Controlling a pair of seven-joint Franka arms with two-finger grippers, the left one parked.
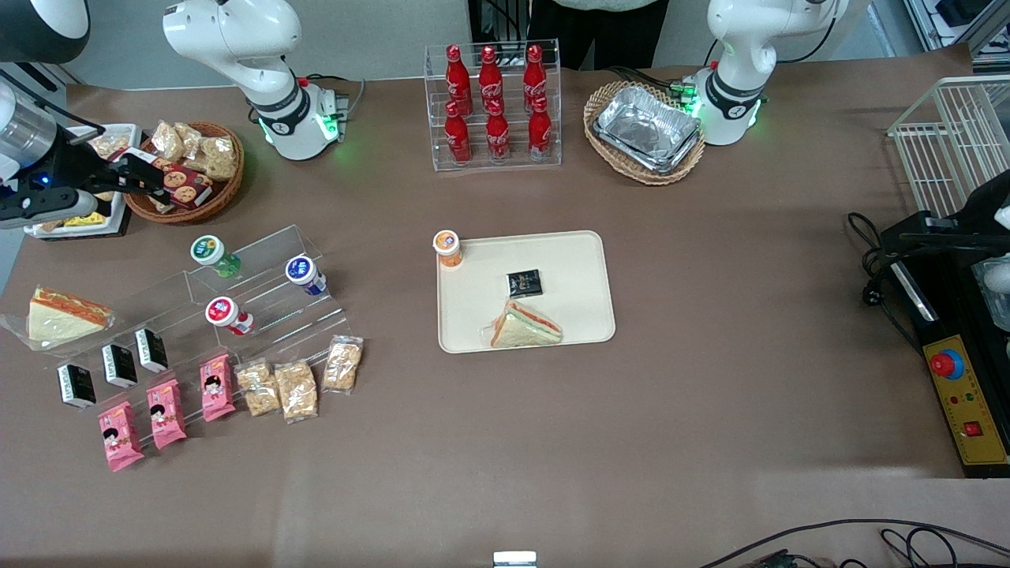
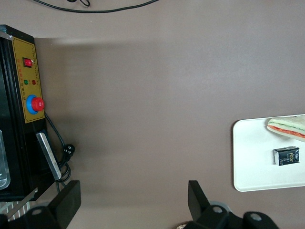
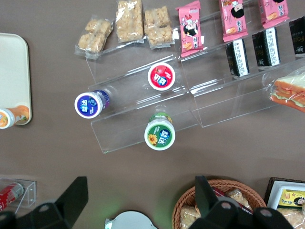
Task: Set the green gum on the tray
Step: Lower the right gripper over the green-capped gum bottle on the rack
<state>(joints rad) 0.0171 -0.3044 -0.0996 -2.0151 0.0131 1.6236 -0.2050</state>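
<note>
Green gum (image 1: 208,252) stands upright on the topmost step of a clear acrylic stepped display (image 1: 260,292), toward the working arm's end of the table, lid up, so its long axis is vertical. In the right wrist view the green gum (image 3: 160,133) shows its round white lid face-on, confirming that the camera looks straight down the bottle's axis. The gripper (image 1: 146,177) hangs high above the stepped display, roughly over the bottle; its fingers (image 3: 71,195) are spread wide and hold nothing. The approach therefore calls for travel mainly downward. Neighbouring blue-lidded bottle (image 3: 89,104) and red-lidded bottle (image 3: 161,77) sit on lower steps, apart from the target. The tray (image 1: 580,260) lies near the table centre, well apart.
</note>
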